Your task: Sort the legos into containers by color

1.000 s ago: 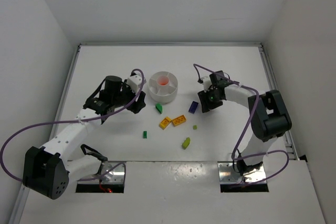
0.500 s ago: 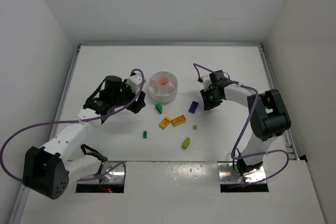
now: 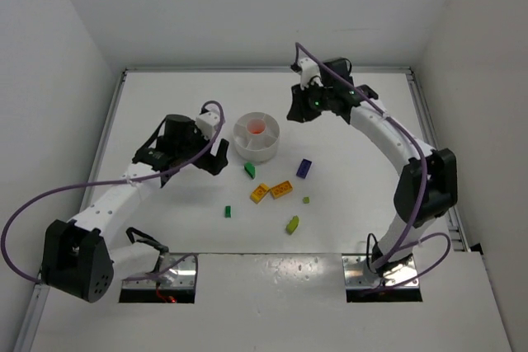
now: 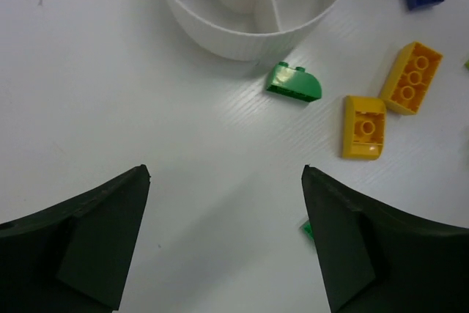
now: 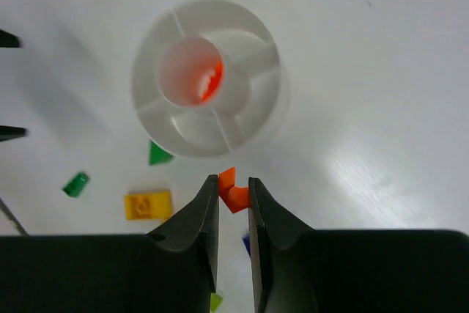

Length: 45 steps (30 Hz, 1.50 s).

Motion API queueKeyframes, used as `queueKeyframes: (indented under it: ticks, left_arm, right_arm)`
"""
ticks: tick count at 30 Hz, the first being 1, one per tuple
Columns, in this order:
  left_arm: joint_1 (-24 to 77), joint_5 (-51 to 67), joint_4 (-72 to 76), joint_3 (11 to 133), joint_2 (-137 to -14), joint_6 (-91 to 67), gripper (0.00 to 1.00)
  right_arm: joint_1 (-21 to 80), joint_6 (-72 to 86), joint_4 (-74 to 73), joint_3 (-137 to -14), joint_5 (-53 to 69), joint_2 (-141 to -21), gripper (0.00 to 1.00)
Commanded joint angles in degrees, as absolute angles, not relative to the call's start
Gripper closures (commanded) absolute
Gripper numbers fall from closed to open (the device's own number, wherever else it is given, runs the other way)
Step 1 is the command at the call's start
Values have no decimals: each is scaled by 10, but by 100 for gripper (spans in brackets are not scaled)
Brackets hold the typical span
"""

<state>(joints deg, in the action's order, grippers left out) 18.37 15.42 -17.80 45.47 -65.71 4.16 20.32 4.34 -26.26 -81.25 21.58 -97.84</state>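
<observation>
The right end effector (image 5: 233, 197) is closed narrow on a small red-orange lego (image 5: 231, 187), which is pinched between its two fingertips. It hangs above the bench (image 3: 355, 204). In the overhead view it is to the right of the round white dish (image 3: 247, 151) and a little farther back, apart from it. A second red-orange piece (image 5: 209, 81) lies in the centre well of the dish. The wedge sections that show look bare.

The left end effector (image 4: 226, 175) is spread wide with nothing between its fingers. It is well above the bench, just left of the dish. Ahead of it, a dark green wedge (image 4: 293, 83) lies on the bench just beside the outer wall of the dish. Two yellow-orange bricks (image 4: 364, 127) lie next to each other a little farther out. A dark purple brick (image 3: 304, 168) lies to the right of them, apart from the dish. Nearer the arm bases, a small green bit (image 3: 228, 212) lies to the left. Two lime pieces (image 3: 292, 224) lie to the right, one larger than the other. All of these are outside the dish.
</observation>
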Motion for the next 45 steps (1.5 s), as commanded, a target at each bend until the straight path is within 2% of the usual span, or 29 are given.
queueKeyframes:
  ticks: [1,3,12,21,29,38,45]
  left_arm:
    - [153,157,-195,510,-687,11,7]
    - [133,175,-203,526,-711,5,0]
    - [97,202,-222,548,-728,5,0]
    - [91,169,-228,553,-745,-1,0]
    - [133,126,-228,558,-751,-3,0]
    - [157,92,-228,553,-745,4,0]
    - [157,105,-214,534,-751,-33,0]
  right_arm:
    - [235,78,-259,-881,254,-1024,87]
    - [253,83,-254,-924,254,-1046,87]
    - [310,83,-259,-1033,215,-1140,87]
    - [323,72,-265,-1025,191,-1158,87]
    - [323,60,-265,-1005,174,-1164,87]
    - [323,49,-271,-988,162,-1175,80]
    - [323,49,-271,-970,162,-1170,65]
